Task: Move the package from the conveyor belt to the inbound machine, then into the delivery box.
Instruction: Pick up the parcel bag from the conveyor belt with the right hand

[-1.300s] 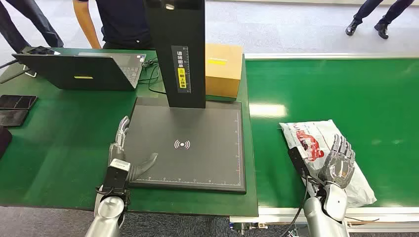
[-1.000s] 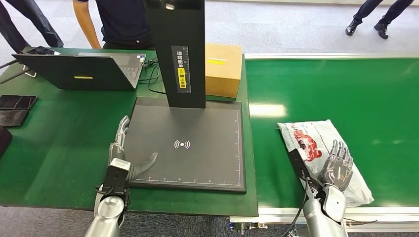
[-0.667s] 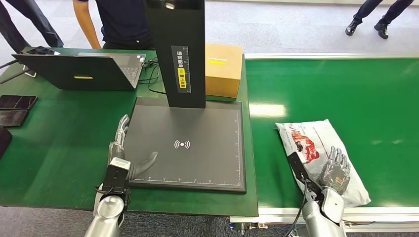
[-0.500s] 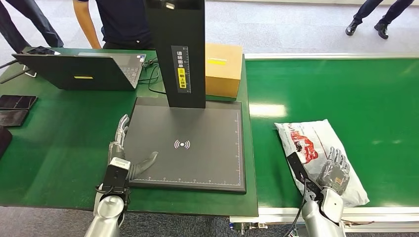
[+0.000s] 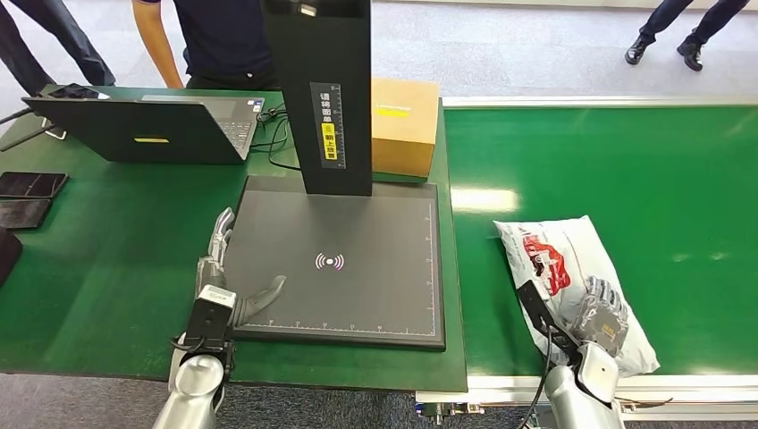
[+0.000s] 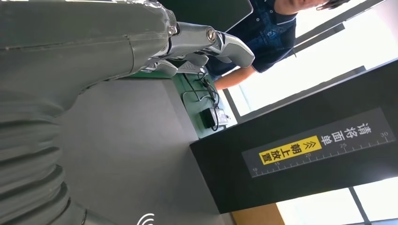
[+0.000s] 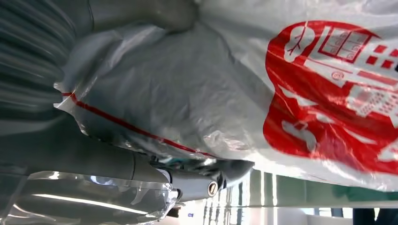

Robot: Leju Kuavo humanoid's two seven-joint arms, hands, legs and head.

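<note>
Far left of the green table (image 5: 107,268): phones (image 5: 31,185) and an open laptop (image 5: 143,125), with a person (image 5: 219,40) standing behind it. The left hand (image 5: 228,268) is held edge-on at the left edge of the inbound machine (image 5: 340,259), fingers together, holding nothing; the wrist view shows its thumb (image 6: 211,42) over the dark scan plate. The machine's black column (image 5: 317,89) stands at the back, and a cardboard box (image 5: 404,125) sits just behind it.

To the right, on the conveyor belt (image 5: 626,152), the package (image 5: 554,259), a white poly bag with red print, lies near the front edge. The right hand (image 5: 603,315) rests on the bag's near end. The right wrist view shows the plastic (image 7: 187,103) bunched between thumb and fingers, so it looks like a grip on the bag, though how firm it is cannot be told.

Risks from here, as a judgement: the film is slick and loose, so a pinch on the plastic alone may slip or tear when lifted. The free end may sag and catch on the belt's edge or the gap before the machine. The bag could also land off-centre on the plate, or print-side down.
</note>
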